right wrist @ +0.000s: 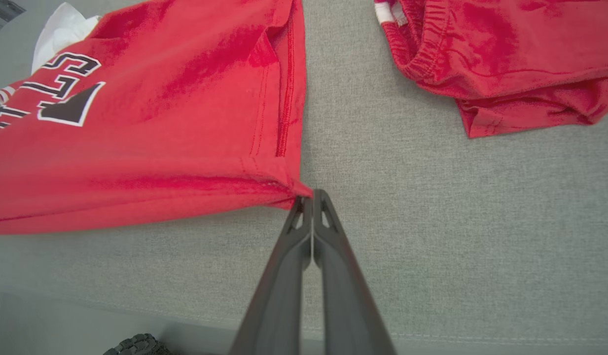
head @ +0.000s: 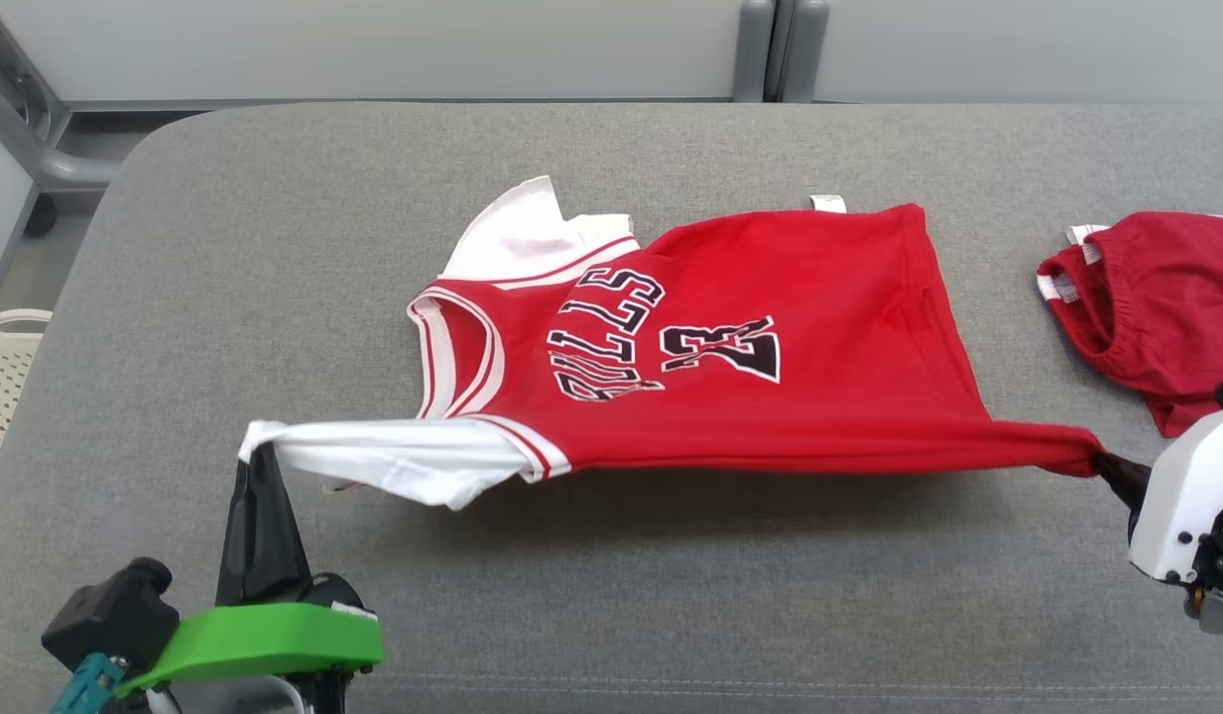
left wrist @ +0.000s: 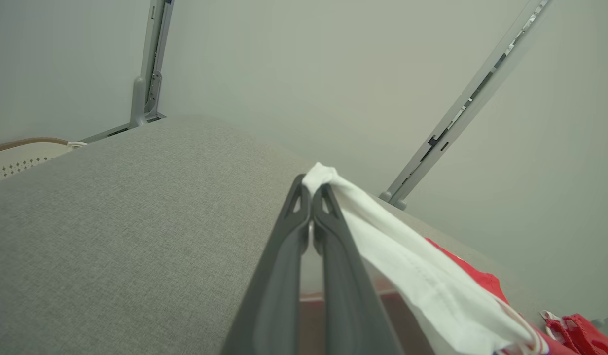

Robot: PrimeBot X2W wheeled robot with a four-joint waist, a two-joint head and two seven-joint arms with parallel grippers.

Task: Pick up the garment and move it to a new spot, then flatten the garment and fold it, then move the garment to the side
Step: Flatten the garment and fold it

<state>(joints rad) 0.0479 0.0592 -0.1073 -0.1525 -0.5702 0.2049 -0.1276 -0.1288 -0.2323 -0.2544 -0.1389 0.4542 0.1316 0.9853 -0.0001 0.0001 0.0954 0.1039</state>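
Jersey (head: 750, 327), red and white, lies across the middle of the grey desk (head: 274, 248), print up, its near edge stretched taut and raised off the desk. Toward the desk's front left, the left gripper (head: 258, 454) is pressed together on the tip of the white sleeve (head: 373, 458). Toward the desk's front right, the right gripper (head: 1105, 462) pinches the red hem corner (head: 1062, 448). Red shorts (head: 1166, 307) lie at the desk's right edge.
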